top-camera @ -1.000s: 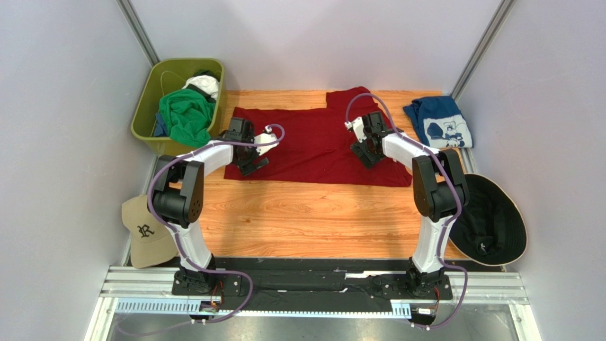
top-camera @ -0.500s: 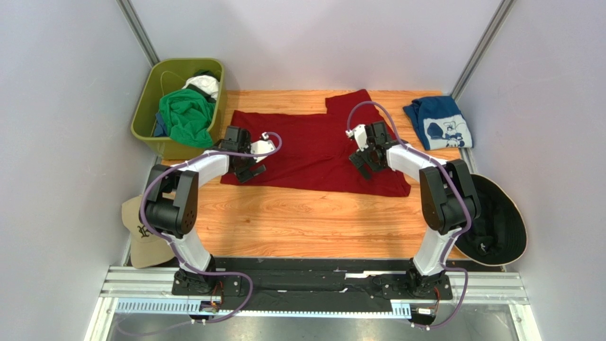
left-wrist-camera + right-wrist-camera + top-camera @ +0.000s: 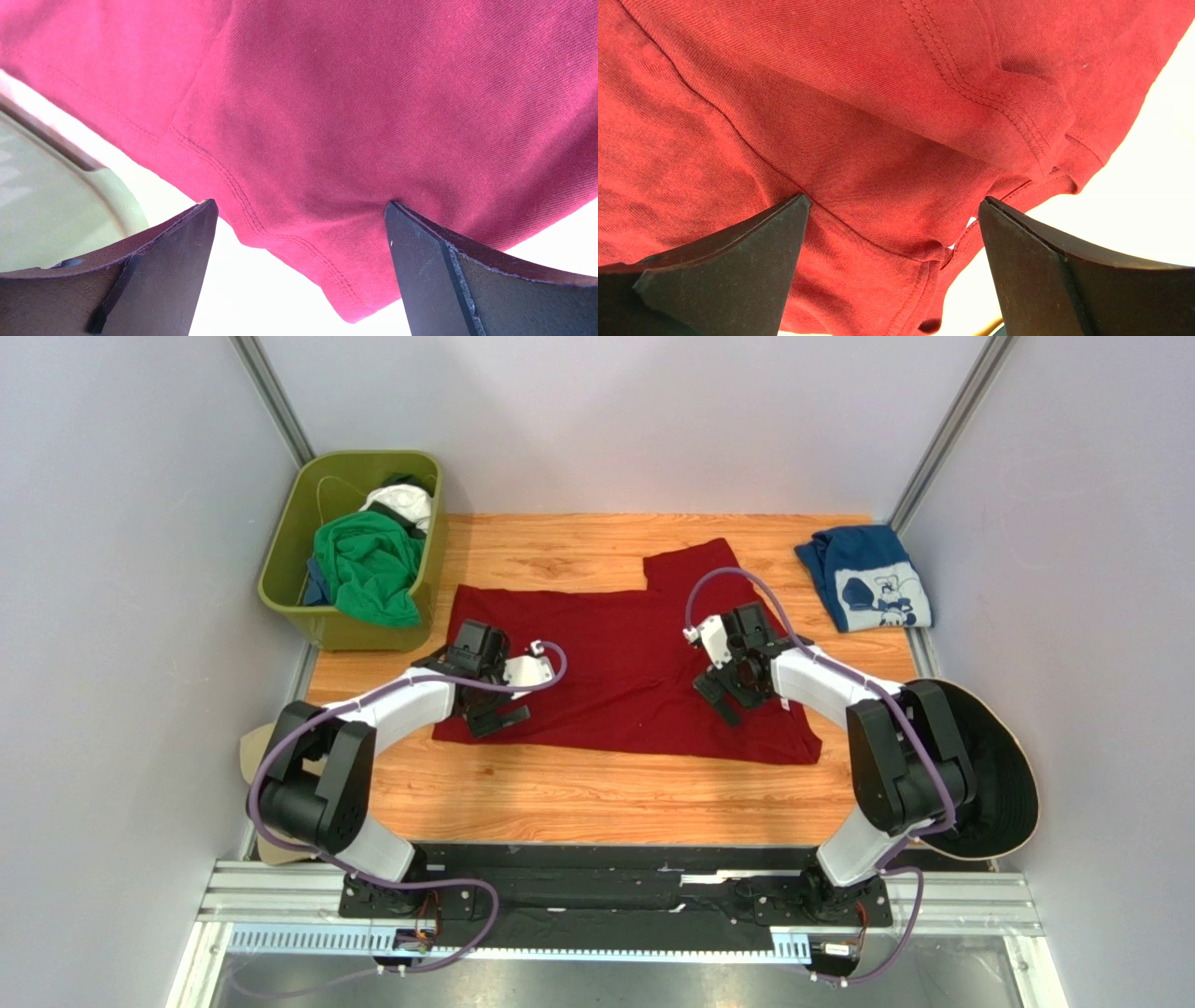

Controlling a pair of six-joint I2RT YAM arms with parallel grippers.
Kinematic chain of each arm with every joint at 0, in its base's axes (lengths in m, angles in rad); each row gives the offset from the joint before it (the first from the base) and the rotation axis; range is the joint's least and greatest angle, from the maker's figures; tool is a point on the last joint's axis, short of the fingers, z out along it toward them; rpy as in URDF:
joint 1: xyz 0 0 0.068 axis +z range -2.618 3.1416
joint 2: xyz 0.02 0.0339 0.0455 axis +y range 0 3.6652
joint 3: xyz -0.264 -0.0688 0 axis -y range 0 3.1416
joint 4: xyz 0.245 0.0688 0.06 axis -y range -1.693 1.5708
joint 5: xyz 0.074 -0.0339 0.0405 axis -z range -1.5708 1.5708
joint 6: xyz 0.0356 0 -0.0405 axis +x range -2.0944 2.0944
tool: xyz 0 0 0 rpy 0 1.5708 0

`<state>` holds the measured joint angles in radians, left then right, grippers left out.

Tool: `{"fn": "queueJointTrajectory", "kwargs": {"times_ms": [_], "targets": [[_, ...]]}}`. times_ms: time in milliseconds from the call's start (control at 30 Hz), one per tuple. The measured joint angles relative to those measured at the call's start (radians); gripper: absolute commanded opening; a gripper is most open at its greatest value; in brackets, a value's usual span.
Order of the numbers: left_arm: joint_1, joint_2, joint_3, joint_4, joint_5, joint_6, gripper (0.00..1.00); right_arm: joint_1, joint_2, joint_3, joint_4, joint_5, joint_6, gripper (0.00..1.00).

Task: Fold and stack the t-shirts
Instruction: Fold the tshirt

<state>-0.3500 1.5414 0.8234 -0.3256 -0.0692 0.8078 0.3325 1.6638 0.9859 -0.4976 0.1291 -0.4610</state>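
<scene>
The dark red t-shirt (image 3: 617, 651) lies spread flat on the wooden table, one sleeve pointing to the far side. My left gripper (image 3: 494, 714) presses, open, on its near-left corner (image 3: 351, 294), with nothing between the fingers. My right gripper (image 3: 720, 689) stands open over the shirt's right part, above a folded hem and seam (image 3: 990, 77). The navy-blue t-shirt (image 3: 866, 577) with white print lies folded at the far right. A bright green t-shirt (image 3: 368, 567) sits crumpled in the bin.
An olive-green bin (image 3: 288, 546) holding more cloth stands at the far left. A tan cap (image 3: 257, 752) peeks out behind the left arm. A black wide-brimmed hat (image 3: 1003, 784) lies at the right edge, partly under the right arm. Grey walls enclose the table.
Both arms have drawn back toward the near edge, and the red shirt's near hem now lies closer to the bases. The right jaws have spread wider.
</scene>
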Motion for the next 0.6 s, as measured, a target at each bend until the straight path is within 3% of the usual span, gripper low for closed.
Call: {"fn": "queueJointTrajectory", "kwargs": {"times_ms": [600], "targets": [[-0.095,-0.271,-0.177,-0.234,-0.022,-0.063,0.99,0.103,-0.202,-0.191,-0.115,-0.016,0.002,0.99]]}}
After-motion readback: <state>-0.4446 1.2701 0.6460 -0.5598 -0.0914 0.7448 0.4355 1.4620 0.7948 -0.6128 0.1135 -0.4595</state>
